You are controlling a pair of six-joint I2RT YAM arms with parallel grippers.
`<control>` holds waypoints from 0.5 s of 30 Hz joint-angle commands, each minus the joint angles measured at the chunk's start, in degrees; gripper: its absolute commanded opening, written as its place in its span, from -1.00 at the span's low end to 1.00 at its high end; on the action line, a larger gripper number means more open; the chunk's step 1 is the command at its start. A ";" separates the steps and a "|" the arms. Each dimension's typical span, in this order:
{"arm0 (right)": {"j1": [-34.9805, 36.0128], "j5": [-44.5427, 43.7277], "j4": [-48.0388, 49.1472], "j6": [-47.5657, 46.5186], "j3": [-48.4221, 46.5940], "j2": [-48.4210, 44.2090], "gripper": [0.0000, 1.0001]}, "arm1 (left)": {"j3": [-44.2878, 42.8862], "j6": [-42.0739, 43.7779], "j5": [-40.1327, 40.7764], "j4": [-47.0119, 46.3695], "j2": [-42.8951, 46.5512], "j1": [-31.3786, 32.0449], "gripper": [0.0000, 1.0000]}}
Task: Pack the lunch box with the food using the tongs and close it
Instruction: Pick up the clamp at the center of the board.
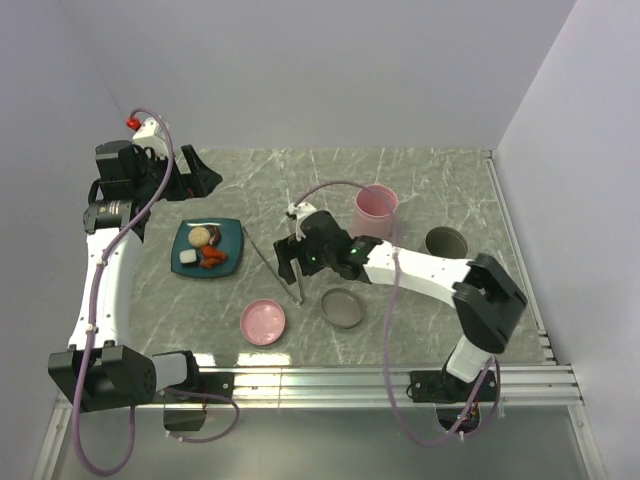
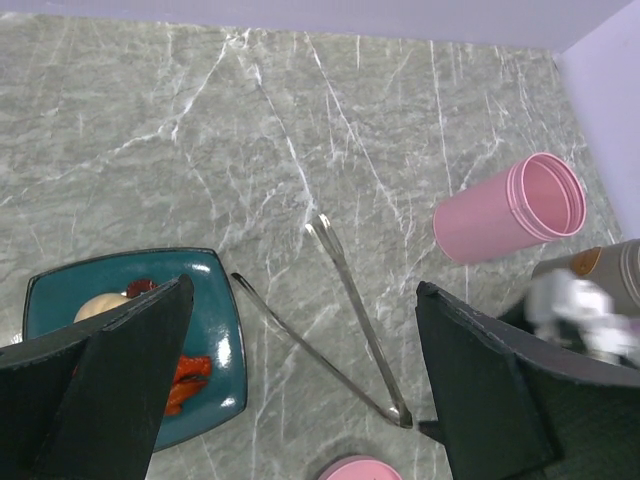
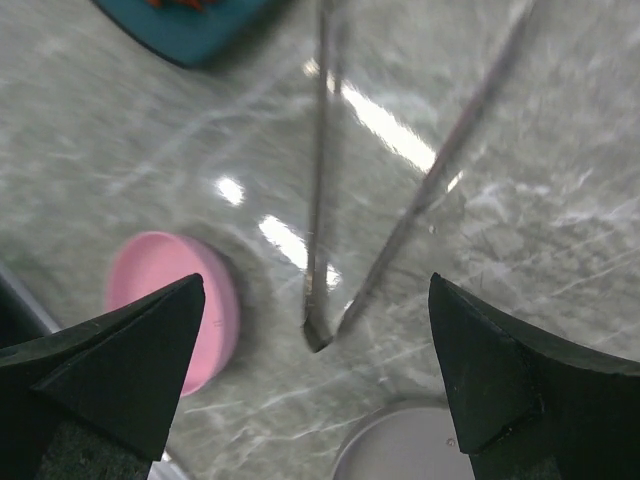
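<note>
While both grippers stood with their jaws spread wide and nothing between the pads, the tongs (image 1: 268, 262) lay flat on the marble table (image 1: 420, 180), not yet gripped. The right gripper (image 1: 290, 265) hung directly over them. In its wrist view the right gripper (image 3: 316, 280) had the tongs (image 3: 318, 200) running through the gap between its fingers (image 3: 120, 350), with the joined tip nearest the palm and the two slim arms fanning away ahead. Neither pad touched the metal. A pink lid (image 3: 170, 300) sat just off its left finger and a grey lid (image 3: 400, 450) lay under the wrist.

The left gripper (image 1: 205, 178) was well apart from the tongs, up at the far side of the table. From its own camera the left gripper (image 2: 305, 285) looked down on the tongs (image 2: 345, 300), which lay between its fingers (image 2: 120, 370) but far below. The teal plate (image 2: 215, 330) lay partly behind its left finger, carrying the food (image 2: 100, 305): a beige round piece and red-orange bits (image 2: 185, 370). Seen from above, the food (image 1: 205, 247) also included a white cube and a dark piece. A pink tub (image 2: 510, 205) stood open beyond the right finger.
</note>
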State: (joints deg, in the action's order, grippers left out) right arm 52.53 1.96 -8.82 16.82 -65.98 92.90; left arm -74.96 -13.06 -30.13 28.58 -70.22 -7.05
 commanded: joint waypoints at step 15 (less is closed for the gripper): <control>2.31 -0.72 0.12 3.13 -6.88 12.64 0.99 | 2.01 -1.27 0.60 -5.81 0.51 0.02 0.99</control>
State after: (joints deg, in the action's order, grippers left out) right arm 54.11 2.46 -9.02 19.05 -69.76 103.18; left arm -73.30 -13.32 -29.50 25.85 -70.30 -7.05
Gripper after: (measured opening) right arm 0.996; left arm 0.995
